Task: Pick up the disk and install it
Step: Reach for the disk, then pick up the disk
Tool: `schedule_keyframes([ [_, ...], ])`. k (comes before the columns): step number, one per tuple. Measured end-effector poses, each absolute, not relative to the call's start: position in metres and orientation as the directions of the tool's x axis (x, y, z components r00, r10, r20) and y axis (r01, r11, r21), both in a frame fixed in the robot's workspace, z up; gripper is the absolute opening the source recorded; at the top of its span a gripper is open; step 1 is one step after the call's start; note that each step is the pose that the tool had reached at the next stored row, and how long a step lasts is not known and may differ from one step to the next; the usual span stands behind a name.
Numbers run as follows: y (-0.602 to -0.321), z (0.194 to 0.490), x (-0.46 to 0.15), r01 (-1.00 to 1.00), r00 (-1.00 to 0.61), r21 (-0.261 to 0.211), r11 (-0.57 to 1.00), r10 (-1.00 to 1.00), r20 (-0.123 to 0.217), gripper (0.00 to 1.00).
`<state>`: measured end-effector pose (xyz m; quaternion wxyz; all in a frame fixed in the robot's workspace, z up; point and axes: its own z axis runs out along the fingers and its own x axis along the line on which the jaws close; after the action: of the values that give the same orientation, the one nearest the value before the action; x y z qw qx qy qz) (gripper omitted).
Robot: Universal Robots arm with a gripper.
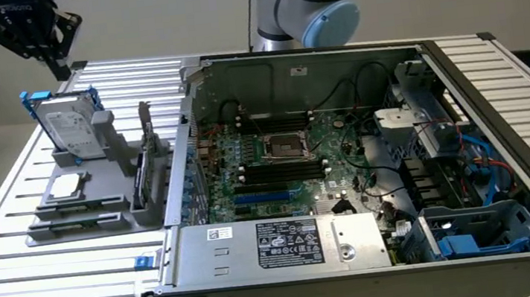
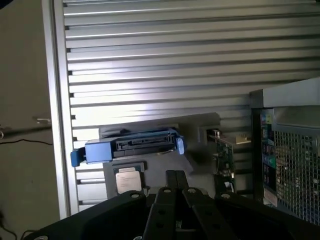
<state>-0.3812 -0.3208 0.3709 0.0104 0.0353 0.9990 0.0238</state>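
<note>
Closed, empty tool, partly cut off, hangs above the standing disk.

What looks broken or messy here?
Nothing looks broken, spilled or crooked. The disk stands on edge in its grey holder. The computer lies open with its insides showing, cables and all, but nothing dangles out. The gripper hangs shut above the disk, holding nothing.

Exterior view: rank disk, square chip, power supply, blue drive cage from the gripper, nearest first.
1. disk, in holder below the gripper
2. square chip, same holder
3. power supply, case's near edge
4. blue drive cage, exterior view's right
</note>
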Motion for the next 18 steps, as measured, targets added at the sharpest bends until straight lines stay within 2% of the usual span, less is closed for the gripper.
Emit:
schedule_keyframes([
  [9, -0.304, 0.368, -0.422, 0.07, -0.997, 0.046, 0.996, 0.071, -0.019, 0.11],
  [18, -0.303, 0.368, -0.423, 0.07, -0.997, 0.042, 0.997, 0.071, -0.018, 0.11],
])
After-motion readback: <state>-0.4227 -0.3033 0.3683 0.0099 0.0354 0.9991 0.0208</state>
